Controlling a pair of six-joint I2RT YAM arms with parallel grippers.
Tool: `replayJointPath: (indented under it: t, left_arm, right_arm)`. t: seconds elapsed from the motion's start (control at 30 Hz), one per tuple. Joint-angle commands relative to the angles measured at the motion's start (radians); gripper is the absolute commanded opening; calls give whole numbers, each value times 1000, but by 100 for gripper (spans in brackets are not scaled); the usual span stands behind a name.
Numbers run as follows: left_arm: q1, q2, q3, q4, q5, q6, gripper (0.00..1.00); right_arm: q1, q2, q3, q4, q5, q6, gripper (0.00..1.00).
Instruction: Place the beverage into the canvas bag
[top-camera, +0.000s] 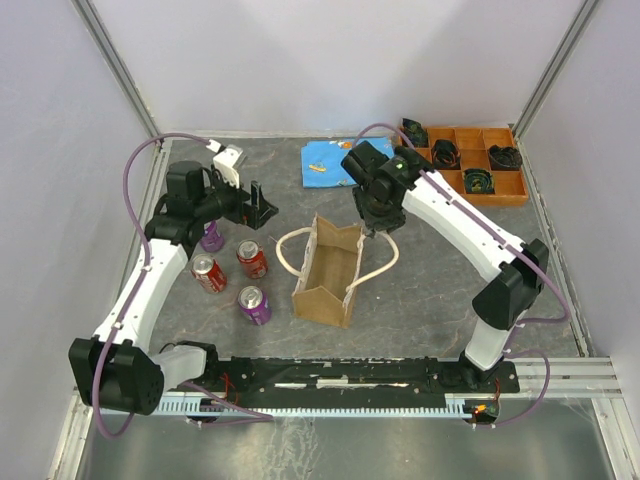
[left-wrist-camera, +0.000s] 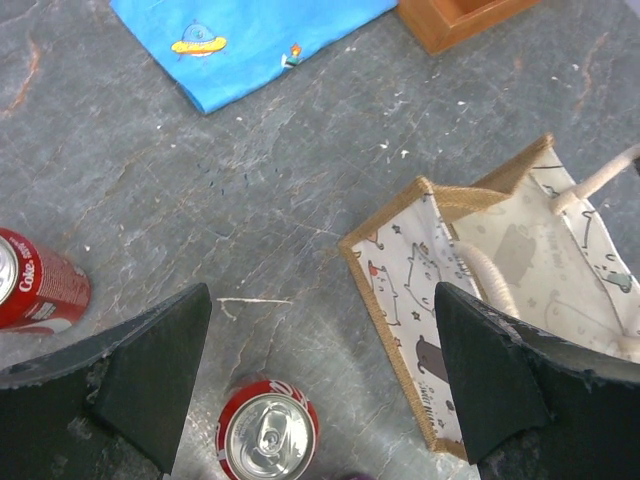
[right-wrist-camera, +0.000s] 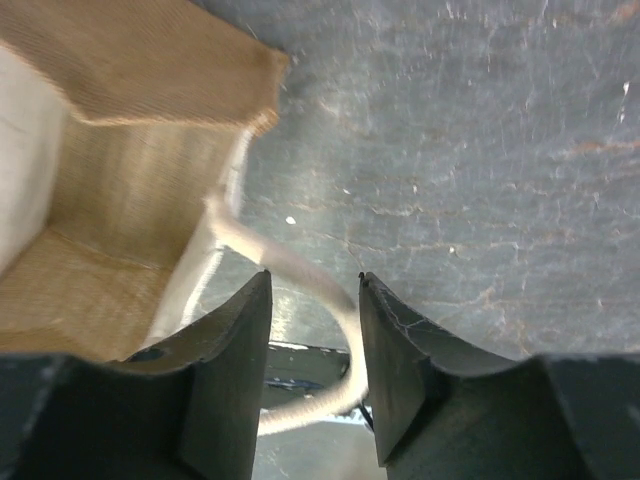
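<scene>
The tan canvas bag (top-camera: 325, 270) stands open mid-table, its rope handles splayed to both sides. Four beverage cans stand or lie left of it: an upright red can (top-camera: 252, 259), a red can on its side (top-camera: 208, 273), a purple can (top-camera: 254, 305) and a purple can (top-camera: 212, 237) half hidden by my left arm. My left gripper (top-camera: 258, 208) is open and empty, above the upright red can (left-wrist-camera: 267, 435), with the bag (left-wrist-camera: 500, 280) to its right. My right gripper (right-wrist-camera: 315, 290) is open over the bag's far right corner (right-wrist-camera: 120, 200). A rope handle (right-wrist-camera: 300, 270) runs through its gap, unclamped.
A blue cloth (top-camera: 330, 160) lies at the back centre. An orange compartment tray (top-camera: 470, 160) with dark parts sits at the back right. Grey walls enclose the table on three sides. A black rail (top-camera: 350, 375) runs along the near edge.
</scene>
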Motion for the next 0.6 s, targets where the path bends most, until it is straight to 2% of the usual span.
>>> replayJointPath:
  t: [0.0, 0.1, 0.23, 0.4, 0.57]
  left_arm:
    - [-3, 2, 113, 27, 121, -59, 98]
    - [-18, 33, 171, -7, 204, -134, 94]
    - [-73, 51, 200, -196, 210, 5, 89]
    - [-134, 56, 167, -358, 278, 89, 88]
    - [-202, 64, 124, -424, 276, 139, 85]
  right_arm:
    - [0, -32, 127, 41, 21, -23, 53]
    - [-1, -22, 173, 33, 29, -31, 55]
    - [-1, -4, 178, 25, 25, -33, 56]
    - [-2, -17, 91, 63, 13, -24, 60]
    - [-4, -21, 27, 85, -12, -24, 61]
